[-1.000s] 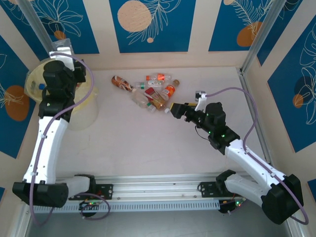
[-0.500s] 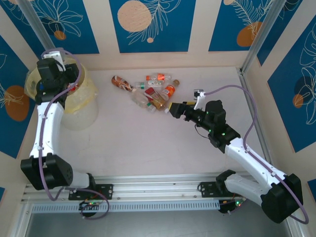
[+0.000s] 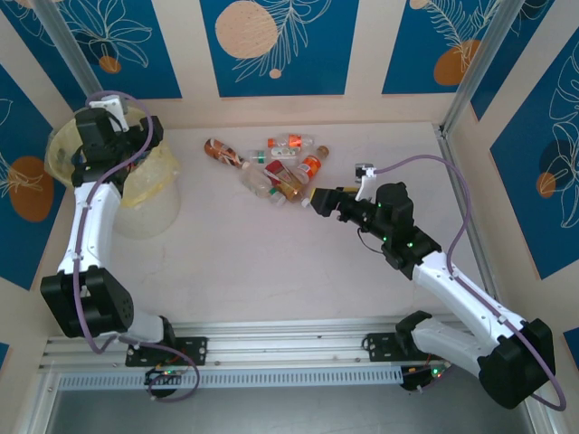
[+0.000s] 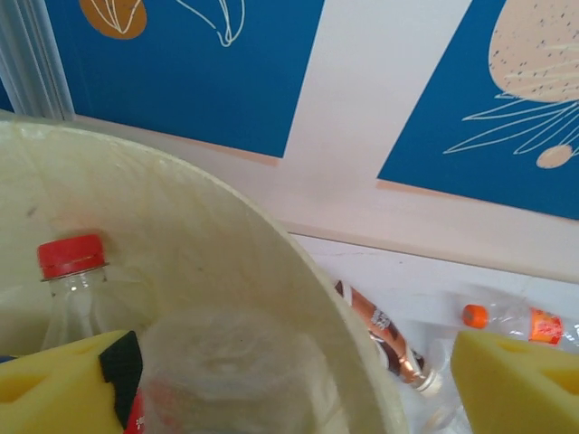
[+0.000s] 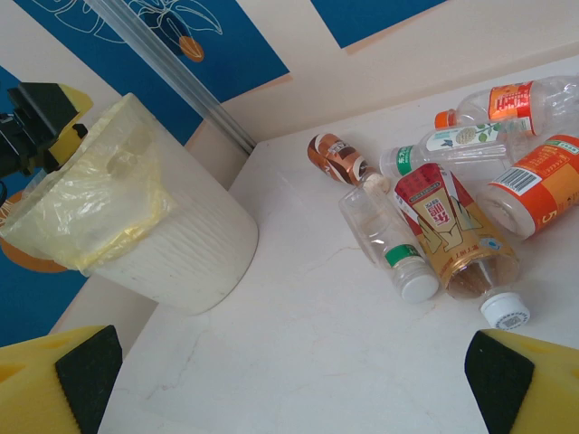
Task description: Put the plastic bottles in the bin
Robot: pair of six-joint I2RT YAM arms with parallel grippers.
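While the left pincer [image 4: 289,384] hangs over the bin [image 3: 149,212] at the far left of the counter [image 3: 271,262], its jaws spread wide, a blurred clear bottle [image 4: 231,362] shows between them and a red-capped bottle [image 4: 74,271] stands inside the bin. The right pincer [image 3: 317,196], wide open and holding nothing, sits just beside the heap of plastic bottles [image 3: 280,172] lying mid-counter, well apart from the bin.
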